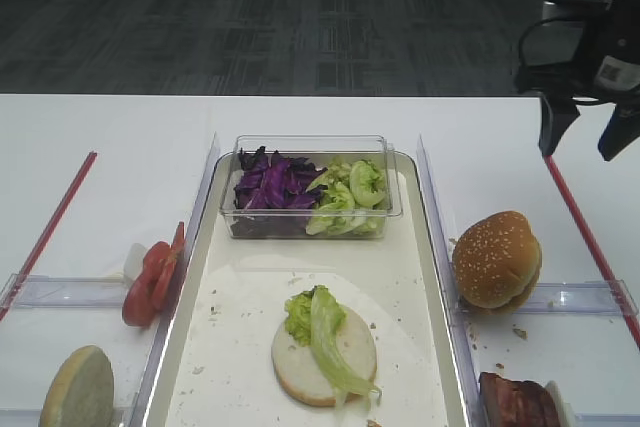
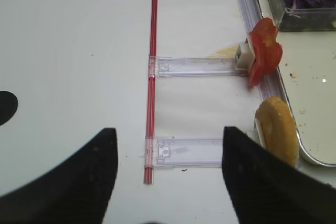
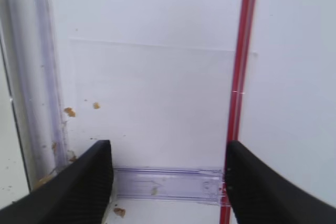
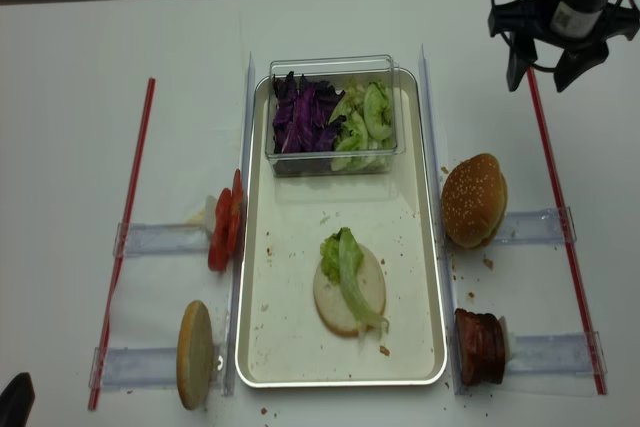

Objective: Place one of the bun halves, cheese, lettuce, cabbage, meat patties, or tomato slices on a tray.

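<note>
One bun half lies flat on the tray with a lettuce strip draped over it. A second bun half stands on edge just left of the tray, below the tomato slices. The right gripper hangs wide apart, empty, above the table's far right. The left gripper is also spread wide, holding nothing.
</note>
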Motion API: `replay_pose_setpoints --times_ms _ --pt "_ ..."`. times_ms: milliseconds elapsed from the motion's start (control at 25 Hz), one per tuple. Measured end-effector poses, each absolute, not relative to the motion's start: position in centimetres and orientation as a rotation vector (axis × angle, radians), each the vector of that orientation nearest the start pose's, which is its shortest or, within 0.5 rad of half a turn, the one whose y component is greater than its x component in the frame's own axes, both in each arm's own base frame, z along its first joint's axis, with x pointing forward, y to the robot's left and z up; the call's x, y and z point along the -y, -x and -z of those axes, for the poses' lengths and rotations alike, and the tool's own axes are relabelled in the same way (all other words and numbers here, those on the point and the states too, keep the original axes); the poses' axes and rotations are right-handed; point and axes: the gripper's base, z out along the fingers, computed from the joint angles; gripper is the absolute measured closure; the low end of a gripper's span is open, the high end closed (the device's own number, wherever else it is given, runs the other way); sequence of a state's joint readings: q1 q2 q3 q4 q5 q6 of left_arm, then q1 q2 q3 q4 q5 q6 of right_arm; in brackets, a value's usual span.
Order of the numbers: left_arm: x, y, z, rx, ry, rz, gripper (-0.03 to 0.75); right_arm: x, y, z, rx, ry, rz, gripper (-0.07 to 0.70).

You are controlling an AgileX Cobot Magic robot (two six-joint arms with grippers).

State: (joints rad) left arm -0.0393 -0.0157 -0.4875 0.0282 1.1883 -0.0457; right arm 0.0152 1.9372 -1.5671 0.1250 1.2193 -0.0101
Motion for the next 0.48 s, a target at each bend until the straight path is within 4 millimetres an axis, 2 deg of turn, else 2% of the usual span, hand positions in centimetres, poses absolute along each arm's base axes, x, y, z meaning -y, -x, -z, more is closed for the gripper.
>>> replay_pose_setpoints --times_ms 200,480 --pt "-0.3 1.2 -26.4 -2.168 0.010 0.014 0.303 0.7 -39.1 -23.4 -3.065 -0.084 -0.159 0.163" --pt "-0.3 1.2 -26.4 -2.168 0.010 0.014 0.303 0.8 -39.0 -23.4 -3.065 -0.064 -0.148 0.163"
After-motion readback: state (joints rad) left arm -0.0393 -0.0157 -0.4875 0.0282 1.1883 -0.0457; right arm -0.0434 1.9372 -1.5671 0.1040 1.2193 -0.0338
